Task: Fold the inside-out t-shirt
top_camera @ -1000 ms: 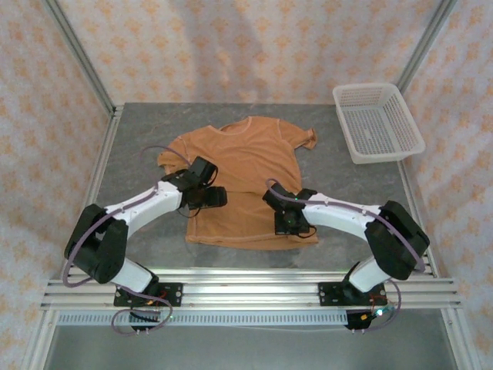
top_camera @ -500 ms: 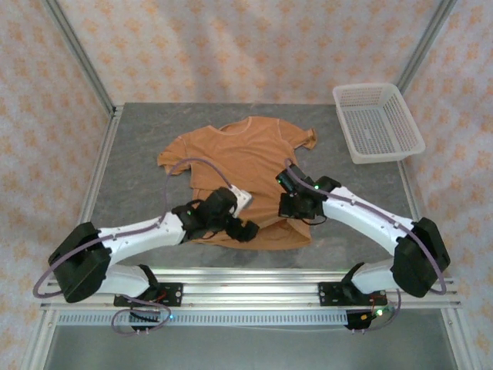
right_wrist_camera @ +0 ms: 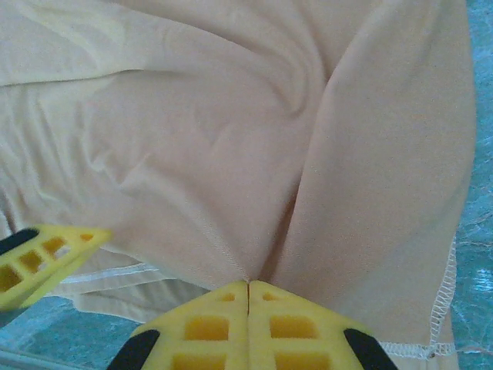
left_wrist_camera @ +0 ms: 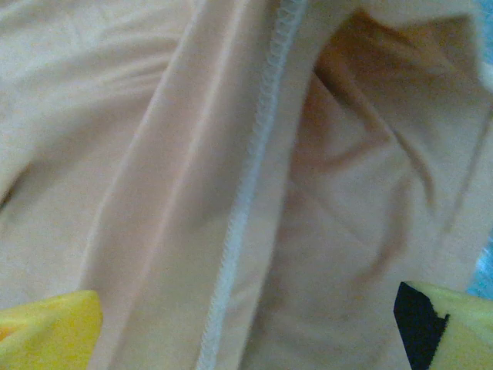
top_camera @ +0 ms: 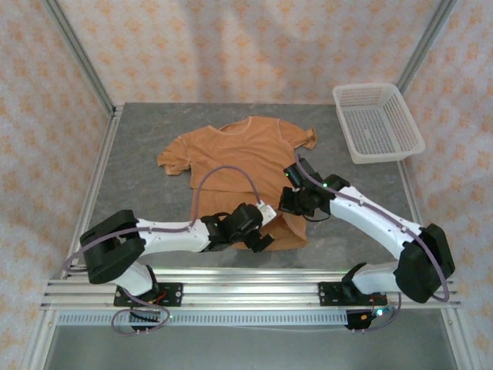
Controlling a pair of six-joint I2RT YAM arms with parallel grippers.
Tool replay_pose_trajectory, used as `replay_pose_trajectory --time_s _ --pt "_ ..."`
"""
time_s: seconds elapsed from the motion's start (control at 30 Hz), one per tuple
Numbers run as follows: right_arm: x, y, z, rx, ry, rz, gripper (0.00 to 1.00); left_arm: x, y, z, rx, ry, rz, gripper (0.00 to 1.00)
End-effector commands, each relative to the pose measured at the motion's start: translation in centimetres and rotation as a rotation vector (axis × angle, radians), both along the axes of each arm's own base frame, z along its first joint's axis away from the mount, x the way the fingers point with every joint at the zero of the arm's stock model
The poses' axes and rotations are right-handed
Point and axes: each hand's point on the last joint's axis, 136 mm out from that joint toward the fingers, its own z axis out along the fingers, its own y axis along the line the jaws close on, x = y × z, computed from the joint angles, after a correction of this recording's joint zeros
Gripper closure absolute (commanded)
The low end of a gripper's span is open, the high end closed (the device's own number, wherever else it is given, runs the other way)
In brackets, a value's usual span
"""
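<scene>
Right claw point(top_camera: 296, 200) pressed together, pinching a ridge of cloth near the garment's lower right edge, folds running into the fingertips in the right wrist view; left claw point(top_camera: 256, 237) spread wide, gripping nothing, low over the hem at bottom centre of the top view. Then by size: grey worktop point(top_camera: 139, 154) across the middle of the frame; on it, centred, the inside-out t-shirt point(top_camera: 246, 150), collar toward the top of the frame, hem toward the bottom, so long axis up and down the picture, lower right part bunched and drawn in under the pinch; white basket point(top_camera: 375, 87) at upper right, well apart from the cloth; last, a stitched seam point(left_wrist_camera: 246, 200) running top to bottom through the left wrist view, between the two yellow fingers point(left_wrist_camera: 46, 331). Bulk of the shirt up-frame from both claws; left one nearer the hem's middle, right one nearer the side. Probably next: closing the left on that seam line to match the pinch, then carrying the bottom edge up the long axis toward the collar. Needs a bite on the seam itself, not on loose cloth beside it.
</scene>
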Motion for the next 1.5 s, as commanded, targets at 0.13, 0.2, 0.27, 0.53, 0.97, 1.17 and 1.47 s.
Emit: replay_pose_trajectory --time_s 0.13,0.2,0.27,0.53,0.97,1.17,1.47 --pt "-0.7 -1.5 2.4 0.035 -0.043 -0.031 1.00 4.5 0.6 0.4 0.163 -0.171 0.118 0.13" --pt "-0.9 -2.3 3.0 0.036 -0.052 -0.044 1.00 5.1 1.8 0.3 0.208 -0.182 0.151 0.20" --pt "-0.9 -3.5 3.5 0.043 -0.059 -0.067 1.00 5.9 3.4 0.2 0.242 -0.174 0.193 0.28" --pt "-1.0 -7.0 5.1 0.049 -0.086 -0.138 1.00 7.1 10.9 0.7 0.274 -0.112 0.350 0.64" --pt "2.9 -9.1 4.3 0.030 -0.094 -0.211 1.00 6.7 12.8 6.9 0.126 -0.005 0.458 1.00" --pt "10.6 -10.4 4.2 0.005 -0.108 -0.237 1.00 5.9 5.6 9.9 -0.155 0.282 0.394 1.00" --pt "17.3 -11.4 1.9 -0.010 0.013 -0.262 0.66 8.8 -1.8 8.3 -0.231 0.571 0.355 1.00"
